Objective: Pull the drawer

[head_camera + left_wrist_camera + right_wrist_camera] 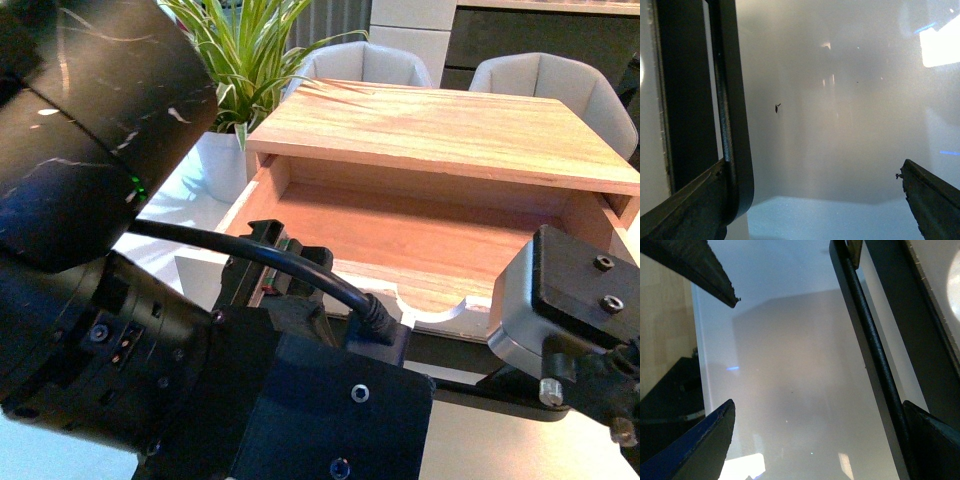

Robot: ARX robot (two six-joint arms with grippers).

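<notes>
While both arms crowd the foreground of the front view, the drawer (pixel 420 240) stands well out from under the wooden top (pixel 450 125). Its light wood inside is in plain sight, and the half-round notch (pixel 432 305) in its front edge shows between the arms. The left pincer (pixel 812 172) is spread wide over the glossy white front. The black handle (pixel 735 125) runs just inside one finger (pixel 685 210); I cannot tell whether they touch. The right pincer (pixel 817 407) is wide too, with the same bar close beside one finger (pixel 935 440). Neither grips the handle. A plant (pixel 240 50) and two grey chairs (pixel 365 62) stand behind.
</notes>
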